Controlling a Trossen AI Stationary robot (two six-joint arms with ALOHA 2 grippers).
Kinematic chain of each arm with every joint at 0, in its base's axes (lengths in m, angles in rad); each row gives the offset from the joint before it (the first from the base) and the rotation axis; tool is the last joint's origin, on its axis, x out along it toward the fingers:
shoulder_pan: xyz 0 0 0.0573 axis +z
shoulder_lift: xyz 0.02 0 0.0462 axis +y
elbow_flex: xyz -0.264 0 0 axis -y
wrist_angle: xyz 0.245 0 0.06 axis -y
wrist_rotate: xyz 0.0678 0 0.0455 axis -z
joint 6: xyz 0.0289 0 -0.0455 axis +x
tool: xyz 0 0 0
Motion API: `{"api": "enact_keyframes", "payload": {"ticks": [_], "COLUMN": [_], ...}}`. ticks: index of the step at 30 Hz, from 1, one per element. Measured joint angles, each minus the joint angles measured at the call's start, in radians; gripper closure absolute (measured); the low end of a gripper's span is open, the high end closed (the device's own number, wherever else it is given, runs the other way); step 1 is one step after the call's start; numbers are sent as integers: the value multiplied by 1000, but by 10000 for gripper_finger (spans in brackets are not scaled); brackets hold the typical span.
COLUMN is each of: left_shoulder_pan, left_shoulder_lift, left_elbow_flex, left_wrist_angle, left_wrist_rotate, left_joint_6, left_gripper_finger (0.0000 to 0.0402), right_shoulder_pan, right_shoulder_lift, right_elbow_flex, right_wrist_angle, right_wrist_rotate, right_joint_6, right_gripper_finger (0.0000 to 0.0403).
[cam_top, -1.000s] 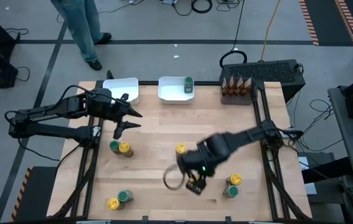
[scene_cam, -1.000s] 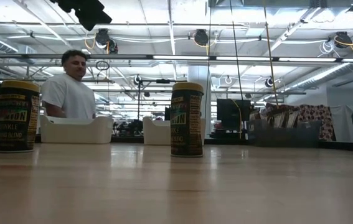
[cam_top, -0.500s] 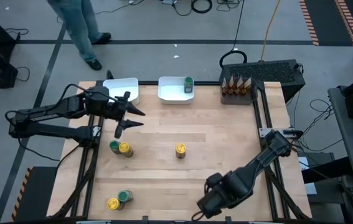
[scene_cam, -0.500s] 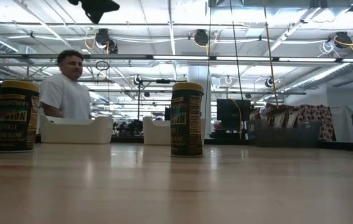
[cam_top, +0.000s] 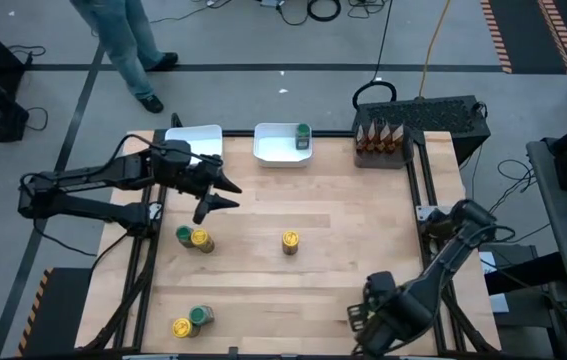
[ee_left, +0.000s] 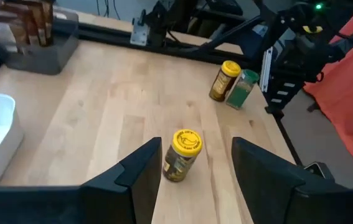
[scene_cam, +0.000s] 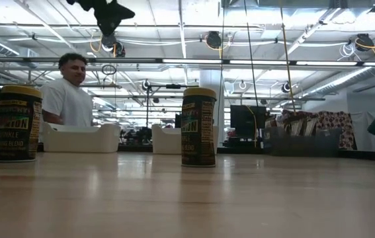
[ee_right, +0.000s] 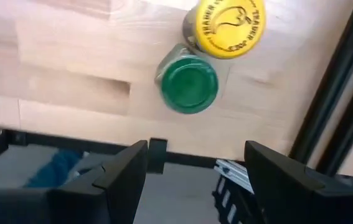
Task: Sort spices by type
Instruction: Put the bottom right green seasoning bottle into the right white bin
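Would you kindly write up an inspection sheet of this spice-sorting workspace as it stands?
Surface: wooden table, bare in the middle but for one jar.
Job's things: lone yellow-lidded jar mid-table; green-lidded jar in right white tray; left white tray; jar pairs; brown packets in dark rack.
Clutter: nothing seen.
Grippers: left gripper open, above the table near the left tray; right gripper open, empty, at the near right edge.
Cables: cords on floor.
Surroundings: person behind the table.

A pale wooden table [cam_top: 343, 225] fills the frame's middle, holding round jars with yellow lids [cam_top: 290, 240] and green lids [cam_top: 183, 234], two white rectangular trays [cam_top: 277, 146] at upper centre, and brown-orange pointed packets [cam_top: 380, 135] upper right.
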Motion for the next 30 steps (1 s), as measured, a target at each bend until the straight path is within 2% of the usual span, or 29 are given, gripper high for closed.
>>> {"api": "enact_keyframes", "payload": {"ticks": [4,9,30], "left_shoulder_pan": [0,0,0], "left_shoulder_lift": [7,7,6], "left_elbow_flex": [0,0,0], "left_wrist_angle": [-13,-12,-12], "left_wrist_rotate": [0,-3,1], "left_joint_6": [-6,-49,-27], "left_gripper_finger": [203,203,203], "right_shoulder_pan": [9,0,-10], "right_shoulder_lift": [-55,-64,-62], "right_elbow_flex": [-141,-237,-262], "right_wrist_angle": [113,187,197], "right_wrist_rotate": [17,63,71], "right_joint_6": [16,8,5], "right_gripper_finger": [155,155,155]}}
